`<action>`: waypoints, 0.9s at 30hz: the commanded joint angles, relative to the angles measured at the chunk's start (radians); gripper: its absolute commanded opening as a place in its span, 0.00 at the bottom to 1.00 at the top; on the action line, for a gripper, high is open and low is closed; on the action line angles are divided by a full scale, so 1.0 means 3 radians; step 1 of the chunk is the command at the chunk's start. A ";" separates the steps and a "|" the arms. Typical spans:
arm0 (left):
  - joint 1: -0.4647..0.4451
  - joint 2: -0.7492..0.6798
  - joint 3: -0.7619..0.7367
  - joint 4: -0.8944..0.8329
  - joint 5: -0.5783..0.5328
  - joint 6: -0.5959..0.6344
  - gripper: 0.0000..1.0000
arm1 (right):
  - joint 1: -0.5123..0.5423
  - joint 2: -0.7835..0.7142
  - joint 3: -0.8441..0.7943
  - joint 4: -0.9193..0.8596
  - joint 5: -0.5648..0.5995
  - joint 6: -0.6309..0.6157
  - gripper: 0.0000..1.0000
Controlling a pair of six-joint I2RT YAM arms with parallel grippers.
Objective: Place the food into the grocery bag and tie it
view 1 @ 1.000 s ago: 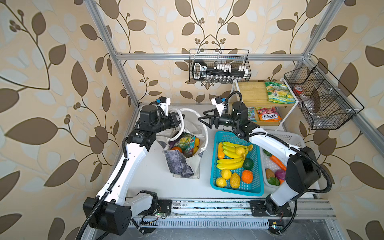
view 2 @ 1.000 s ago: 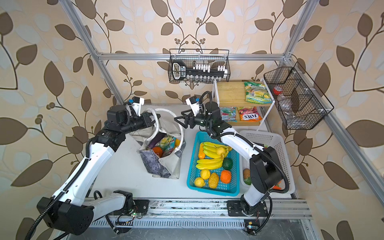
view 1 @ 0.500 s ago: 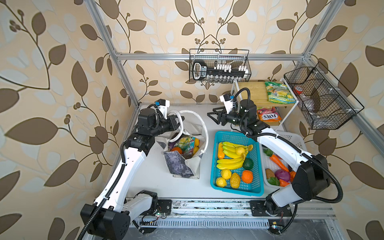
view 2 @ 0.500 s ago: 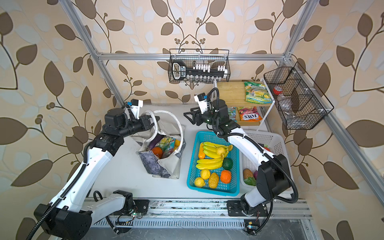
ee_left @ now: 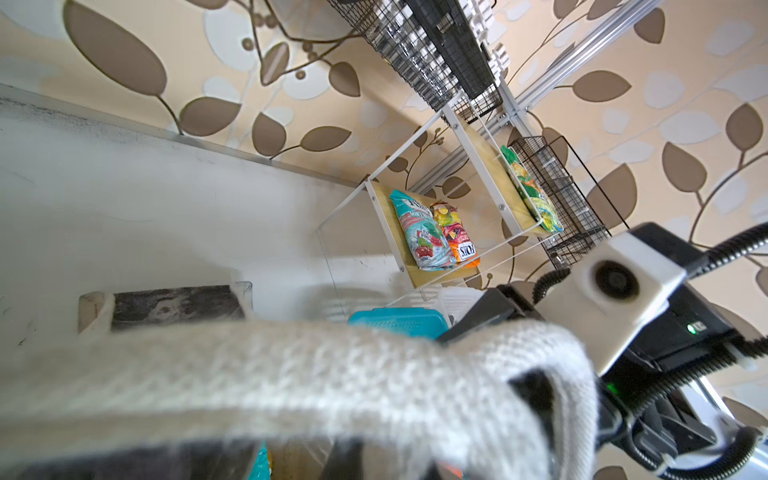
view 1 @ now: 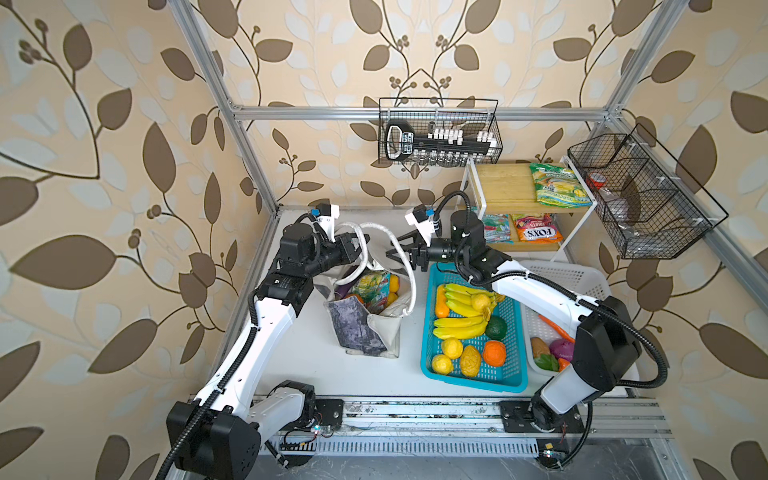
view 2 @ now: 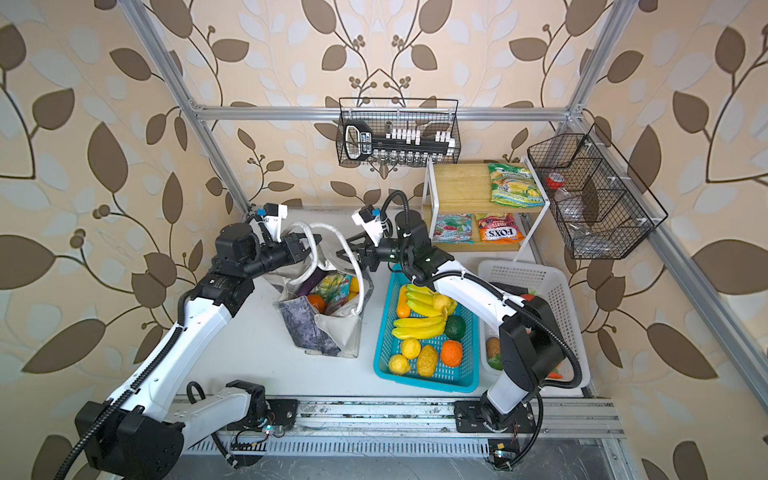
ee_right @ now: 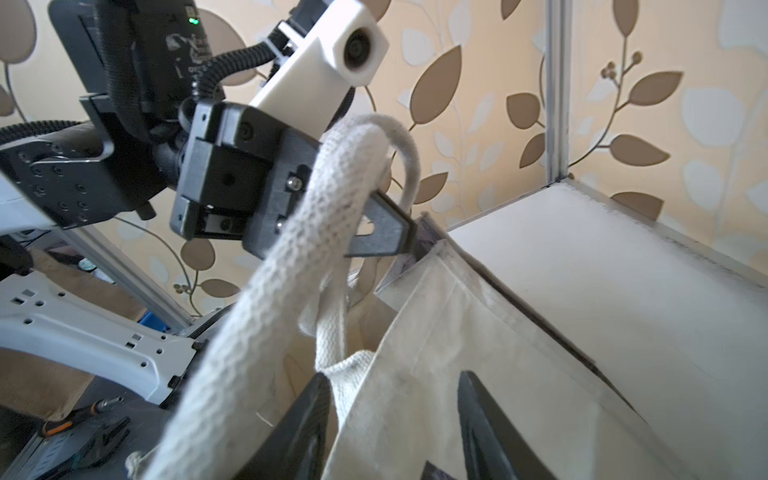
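Observation:
The grocery bag point(view 1: 365, 332) point(view 2: 316, 328) stands open left of the blue basket, with food point(view 1: 374, 286) point(view 2: 332, 289) inside: a green packet, orange and yellow fruit, a purple eggplant. Both white handles point(view 1: 409, 266) point(ee_right: 332, 187) rise to my left gripper point(view 1: 355, 247) point(view 2: 309, 245) point(ee_right: 409, 241), which is shut with a handle point(ee_left: 291, 374) wrapped over its fingers. In the left wrist view that handle hides the jaws. My right gripper point(view 1: 395, 246) point(view 2: 347, 246) point(ee_right: 390, 428) is half open. Its fingers are in the air above the bag's right side.
A blue basket point(view 1: 428, 365) of bananas and other fruit sits right of the bag, and a white basket point(view 1: 582, 274) of vegetables is beyond it. A wooden shelf point(view 1: 507, 187) with sweet packets stands at the back right. Two wire baskets point(view 1: 440, 133) hang on the walls.
My right gripper drew back, then came in low to the bag's rim, its jaws narrowing. The left gripper kept its hold on the handles and barely moved.

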 commanded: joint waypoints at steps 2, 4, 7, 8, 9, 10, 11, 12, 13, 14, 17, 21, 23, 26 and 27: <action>0.0001 -0.0025 -0.0126 0.0382 -0.0135 -0.0071 0.00 | 0.0140 0.0205 0.0200 0.0233 -0.0310 0.0019 0.51; -0.0001 -0.0012 -0.0146 0.0384 -0.0183 -0.0038 0.00 | 0.0188 0.0275 0.0246 0.0309 -0.0344 0.0109 0.51; -0.0012 0.0006 -0.0153 0.0371 -0.0238 -0.0012 0.00 | 0.0244 0.0335 0.0290 0.0419 -0.0365 0.0216 0.51; -0.0016 0.0018 -0.0151 0.0376 -0.0238 0.0003 0.00 | 0.0258 0.0340 0.0265 0.0511 -0.0345 0.0269 0.51; -0.0022 0.0026 -0.0142 0.0368 -0.0253 0.0024 0.00 | 0.0261 0.0351 0.0259 0.0597 -0.0305 0.0319 0.53; -0.0035 0.0026 -0.0132 0.0358 -0.0270 0.0041 0.00 | 0.0273 0.0359 0.0261 0.0612 -0.0250 0.0336 0.53; -0.0042 0.0026 -0.0131 0.0363 -0.0282 0.0048 0.00 | 0.0279 0.0376 0.0282 0.0625 -0.0189 0.0359 0.53; -0.0052 0.0022 -0.0130 0.0376 -0.0288 0.0049 0.00 | 0.0283 0.0397 0.0324 0.0620 -0.0147 0.0383 0.53; -0.0062 0.0019 -0.0130 0.0373 -0.0302 0.0050 0.00 | 0.0289 0.0421 0.0348 0.0635 -0.0126 0.0434 0.52; -0.0069 0.0012 -0.0132 0.0371 -0.0309 0.0050 0.00 | 0.0287 0.0457 0.0389 0.0667 -0.0117 0.0494 0.51; -0.0092 0.0001 -0.0139 0.0361 -0.0327 0.0048 0.00 | 0.0305 0.0531 0.0464 0.0708 -0.0029 0.0588 0.49; -0.0098 -0.0032 -0.0150 0.0351 -0.0282 0.0040 0.00 | 0.0402 0.0613 0.0599 0.0619 0.0128 0.0546 0.43; -0.0100 -0.0068 -0.0174 0.0361 -0.0294 0.0028 0.00 | 0.0435 0.0628 0.0654 0.0482 0.0190 0.0465 0.35; -0.0098 -0.0091 -0.0173 0.0317 -0.0310 0.0039 0.00 | 0.0433 0.0603 0.0603 0.0470 0.0253 0.0461 0.30; -0.0100 -0.0092 -0.0175 0.0320 -0.0305 0.0039 0.00 | 0.0430 0.0597 0.0584 0.0479 0.0268 0.0475 0.26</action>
